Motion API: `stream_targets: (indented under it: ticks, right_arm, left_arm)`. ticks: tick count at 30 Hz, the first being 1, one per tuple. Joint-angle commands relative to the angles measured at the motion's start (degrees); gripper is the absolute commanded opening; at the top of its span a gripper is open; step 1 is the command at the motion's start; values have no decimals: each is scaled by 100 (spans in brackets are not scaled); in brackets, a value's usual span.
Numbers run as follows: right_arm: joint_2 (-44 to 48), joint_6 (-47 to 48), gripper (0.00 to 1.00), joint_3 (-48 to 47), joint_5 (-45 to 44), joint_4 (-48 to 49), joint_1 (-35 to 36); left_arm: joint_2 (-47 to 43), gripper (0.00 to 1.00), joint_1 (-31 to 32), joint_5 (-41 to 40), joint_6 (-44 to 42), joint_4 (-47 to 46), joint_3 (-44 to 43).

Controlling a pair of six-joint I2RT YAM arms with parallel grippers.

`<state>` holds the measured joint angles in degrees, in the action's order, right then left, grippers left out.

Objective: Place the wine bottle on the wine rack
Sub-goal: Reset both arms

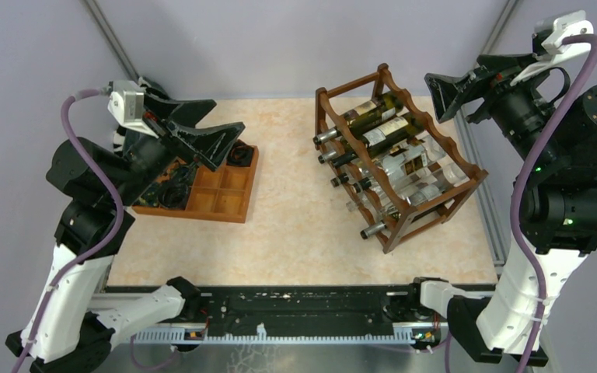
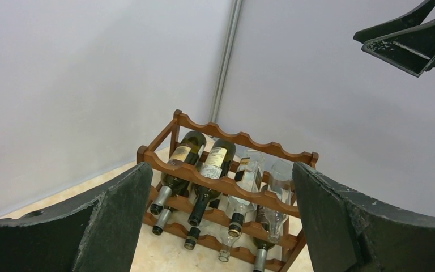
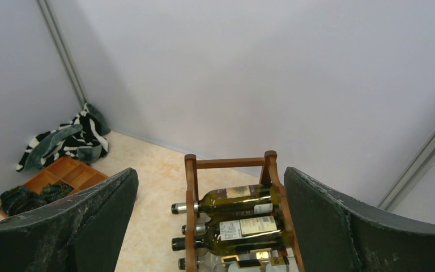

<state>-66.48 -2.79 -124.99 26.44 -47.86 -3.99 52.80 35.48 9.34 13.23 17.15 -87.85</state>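
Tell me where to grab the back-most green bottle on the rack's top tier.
Probably its neck, coming from the open table side: the bottle lies flat in the wine rack scallops, neck poking past the rail, while a second bottle crowds its body.

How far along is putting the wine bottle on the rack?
Done, it seems: dark green and clear glass bottles lie on the reddish-brown wooden wine rack. In hand: nothing; left tool and right tool hang open, empty. Left: no loose bottle shows on the table.
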Motion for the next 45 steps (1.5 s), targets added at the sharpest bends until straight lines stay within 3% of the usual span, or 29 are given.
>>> stream_targets:
  ticks: [1, 45]
  right_arm:
    - [30, -31, 99, -54, -39, 240, -67]
    - [65, 80, 99, 27, -161, 245, -67]
  left_arm:
    - [-72, 99, -27, -100, -101, 18, 61]
    - [-109, 99, -24, -326, -321, 50, 268]
